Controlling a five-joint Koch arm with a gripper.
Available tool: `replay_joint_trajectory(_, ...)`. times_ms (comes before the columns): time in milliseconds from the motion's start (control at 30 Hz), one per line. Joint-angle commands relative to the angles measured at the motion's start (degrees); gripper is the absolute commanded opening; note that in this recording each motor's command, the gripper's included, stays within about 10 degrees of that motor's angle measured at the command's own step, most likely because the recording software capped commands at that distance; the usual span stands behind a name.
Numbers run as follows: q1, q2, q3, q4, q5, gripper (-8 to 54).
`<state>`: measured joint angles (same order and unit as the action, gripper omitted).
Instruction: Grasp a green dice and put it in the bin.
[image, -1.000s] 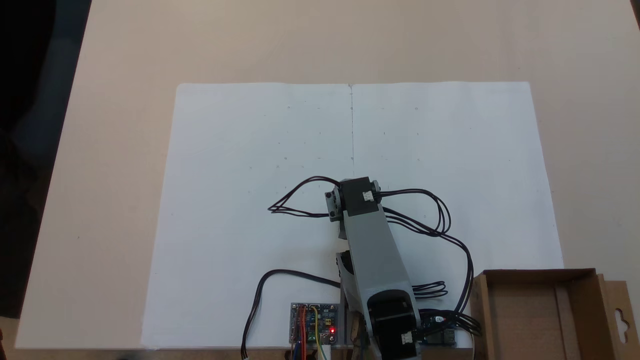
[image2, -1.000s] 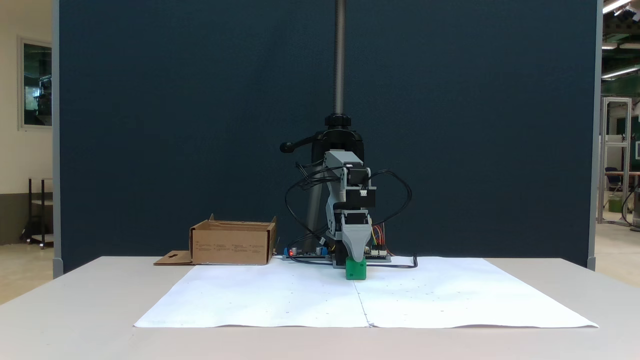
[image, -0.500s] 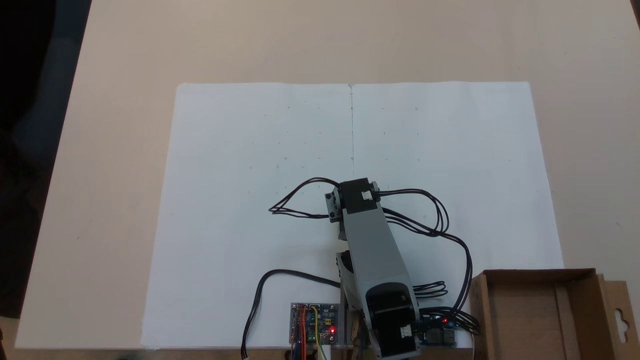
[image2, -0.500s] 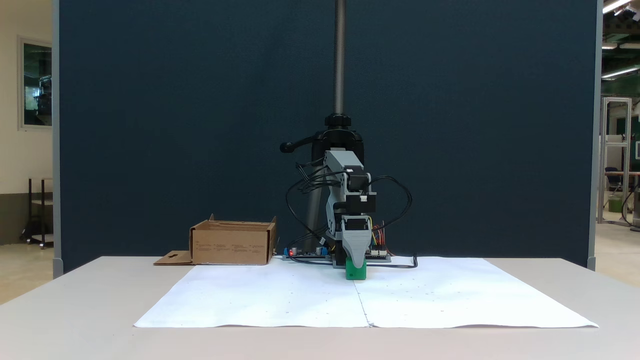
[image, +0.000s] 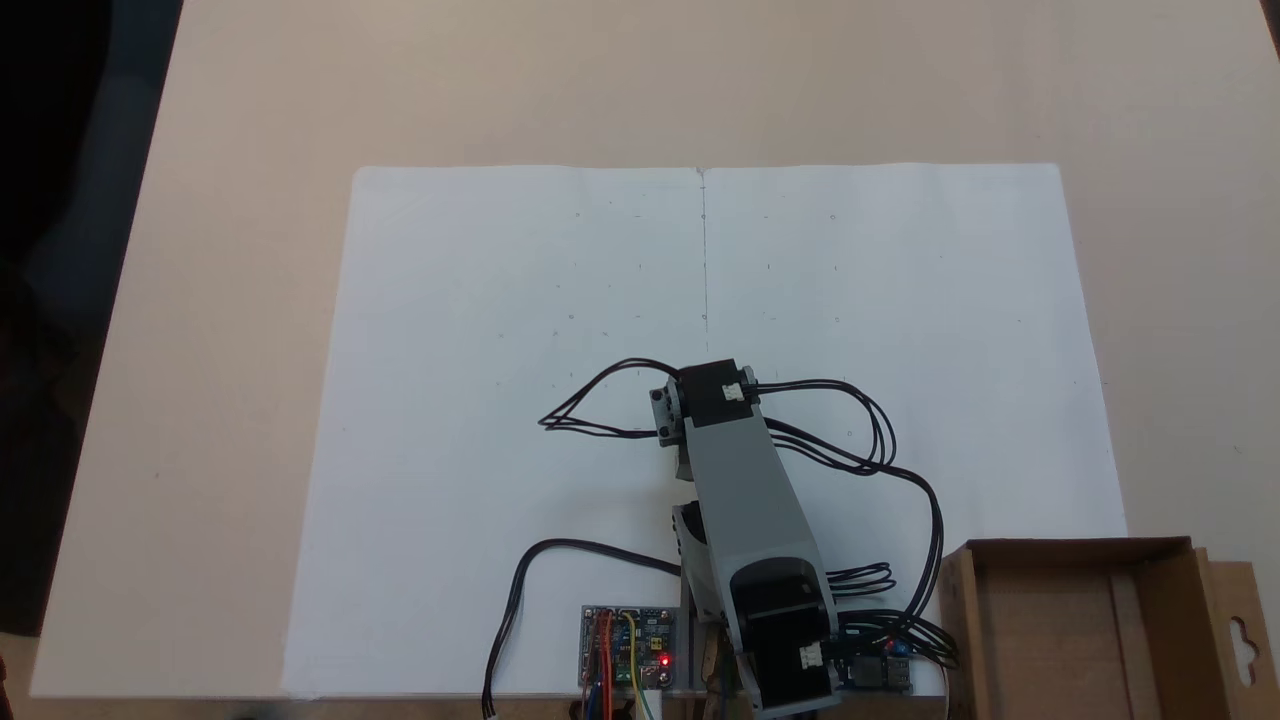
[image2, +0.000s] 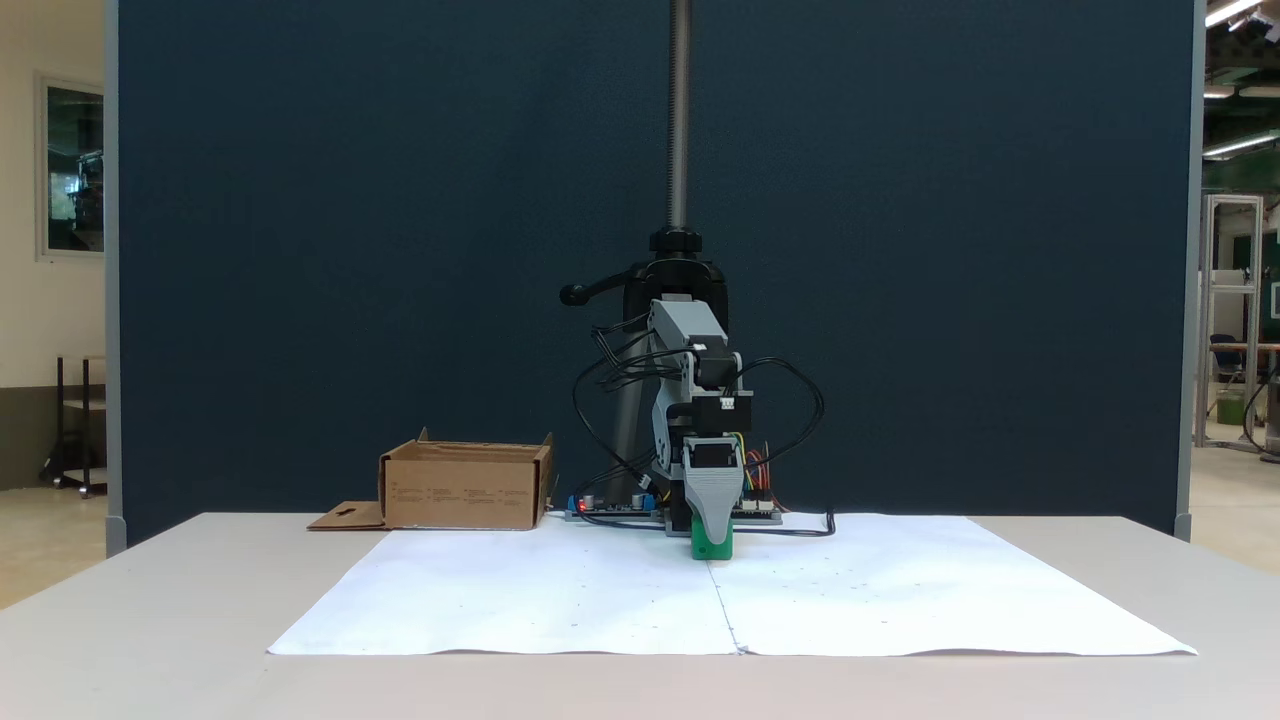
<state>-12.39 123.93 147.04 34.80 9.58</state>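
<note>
1. Here we find the small bright green dice (image2: 711, 546) sitting on the white paper sheet (image2: 560, 590), just beside the sheet's centre seam, directly in front of the arm's base in the low fixed view.

2. The grey plastic gripper (image2: 711, 534) points straight down over the dice, and its front jaw now overlaps the cube's upper half. A second ago the tip only met the cube's top, so we read this as the arm having lowered around it.

3. In the fixed view from above, the grey forearm link (image: 745, 490) covers both the gripper and the dice. The black elbow motor (image: 712, 392) has slipped slightly forward, which fits that descent.

4. We cannot tell how the fingers stand: the two jaws line up one behind the other, with a single tip on show. The dice probably sits between them, though no frame confirms it.

5. The shallow brown cardboard box (image: 1075, 630) with its hang-hole flap (image: 1243, 635) rests well apart from the dice, at the lower right of the top-down view and to the left in the low view. It looks empty as far as we can see inside.

6. We judge the task to be at the grasping step, with the lift and the carry to the box not yet done. Next comes a firm squeeze before raising, since the rounded cube could slip out.
</note>
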Motion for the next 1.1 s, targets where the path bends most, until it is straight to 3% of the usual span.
replay_joint_trajectory(0,-1.6,0.6,-0.8,-1.9,3.7,42.8)
replay_joint_trajectory(267,-1.4,0.6,-0.8,-1.8,8.0,42.6)
replay_joint_trajectory(1067,-2.0,-3.7,-0.4,-3.3,7.9,40.4)
